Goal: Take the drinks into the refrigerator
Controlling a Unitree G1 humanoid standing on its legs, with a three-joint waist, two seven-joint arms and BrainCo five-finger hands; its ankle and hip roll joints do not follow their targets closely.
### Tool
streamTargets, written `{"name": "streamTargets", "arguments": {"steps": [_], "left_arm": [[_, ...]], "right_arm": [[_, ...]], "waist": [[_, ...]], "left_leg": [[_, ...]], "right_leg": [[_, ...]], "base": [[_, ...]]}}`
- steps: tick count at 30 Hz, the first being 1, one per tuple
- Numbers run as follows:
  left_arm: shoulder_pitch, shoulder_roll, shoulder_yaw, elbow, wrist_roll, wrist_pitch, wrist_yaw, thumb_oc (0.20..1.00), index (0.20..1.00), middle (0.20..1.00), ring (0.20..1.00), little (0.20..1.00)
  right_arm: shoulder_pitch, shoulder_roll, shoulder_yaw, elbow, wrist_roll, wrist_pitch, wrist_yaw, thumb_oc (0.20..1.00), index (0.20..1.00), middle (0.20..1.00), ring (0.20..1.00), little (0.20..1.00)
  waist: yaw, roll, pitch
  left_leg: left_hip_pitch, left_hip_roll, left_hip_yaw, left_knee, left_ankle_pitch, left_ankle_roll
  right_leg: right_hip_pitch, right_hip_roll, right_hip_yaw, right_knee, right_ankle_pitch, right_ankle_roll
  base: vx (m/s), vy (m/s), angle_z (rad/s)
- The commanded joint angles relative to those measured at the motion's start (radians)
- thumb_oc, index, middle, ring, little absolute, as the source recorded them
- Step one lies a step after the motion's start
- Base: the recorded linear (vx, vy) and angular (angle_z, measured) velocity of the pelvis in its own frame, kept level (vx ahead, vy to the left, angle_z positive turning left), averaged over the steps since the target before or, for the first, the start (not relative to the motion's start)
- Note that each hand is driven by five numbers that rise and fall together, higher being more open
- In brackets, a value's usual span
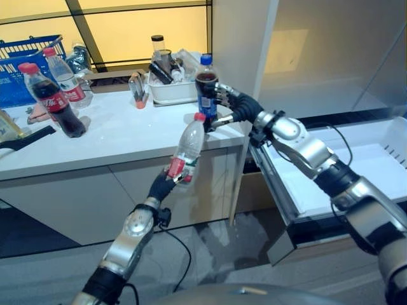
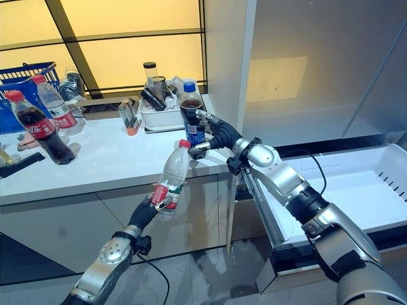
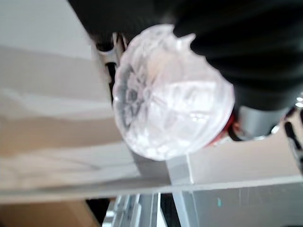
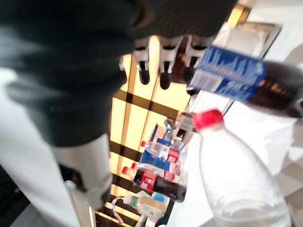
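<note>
My left hand (image 1: 166, 181) is shut on a clear water bottle (image 1: 188, 149) with a red cap and red label, holding it upright in front of the counter's edge. Its ribbed base (image 3: 165, 94) shows past the left hand (image 3: 251, 56) in the left wrist view. A dark cola bottle (image 1: 206, 89) with a blue cap and blue label stands at the counter's right end. My right hand (image 1: 232, 105) is beside it, fingers (image 4: 163, 71) straight and spread by the bottle (image 4: 236, 80), thumb low near its foot. The refrigerator's white drawer (image 1: 375, 165) stands pulled out at the right.
A red-capped cola bottle (image 1: 54, 101) and a water bottle (image 1: 67, 79) stand at the left of the white counter (image 1: 121, 136), before a blue basket (image 1: 25, 63). A white tray (image 1: 172, 94) of small items sits behind the blue-capped bottle.
</note>
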Motion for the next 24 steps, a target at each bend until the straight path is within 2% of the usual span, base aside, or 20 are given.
{"name": "streamTargets", "arguments": {"steps": [1,10,16,24], "left_arm": [[-0.197,0.035,0.012,-0.067,0.080,-0.189,0.104,0.200,0.200,0.200,0.200,0.200],[-0.214,0.040,0.025,-0.103,0.181,-0.203,0.224,0.200,0.200,0.200,0.200,0.200],[-0.176,0.044,0.077,-0.170,0.150,-0.226,0.245,0.200,0.200,0.200,0.200,0.200],[-0.135,0.029,0.120,-0.218,0.075,-0.249,0.228,0.200,0.200,0.200,0.200,0.200]], "right_arm": [[-0.143,0.037,0.036,0.044,0.071,-0.064,-0.035,1.000,1.000,1.000,1.000,1.000],[-0.126,0.049,0.036,0.010,0.175,-0.088,-0.050,1.000,1.000,1.000,1.000,1.000],[-0.121,-0.017,-0.001,0.040,0.179,-0.106,-0.074,1.000,1.000,1.000,1.000,1.000],[-0.060,-0.058,-0.057,0.121,0.190,-0.104,-0.080,1.000,1.000,1.000,1.000,1.000]], "waist": [[0.021,-0.047,-0.041],[0.024,-0.050,-0.046],[0.031,-0.055,-0.048],[0.039,-0.057,-0.047]], "left_leg": [[0.039,-0.033,0.023,0.002,-0.104,0.031],[0.041,-0.034,0.012,0.002,-0.106,0.031],[0.043,-0.036,0.006,0.002,-0.107,0.030],[0.045,-0.040,-0.001,0.002,-0.110,0.034]], "right_leg": [[0.023,-0.008,0.009,0.044,-0.105,0.016],[0.031,-0.011,-0.001,0.045,-0.110,0.015],[0.038,-0.014,-0.012,0.046,-0.112,0.016],[0.042,-0.019,-0.017,0.049,-0.112,0.019]], "base": [[0.01,-0.003,0.04],[0.01,0.003,0.05],[0.00,0.000,0.00],[0.00,0.000,0.00]]}}
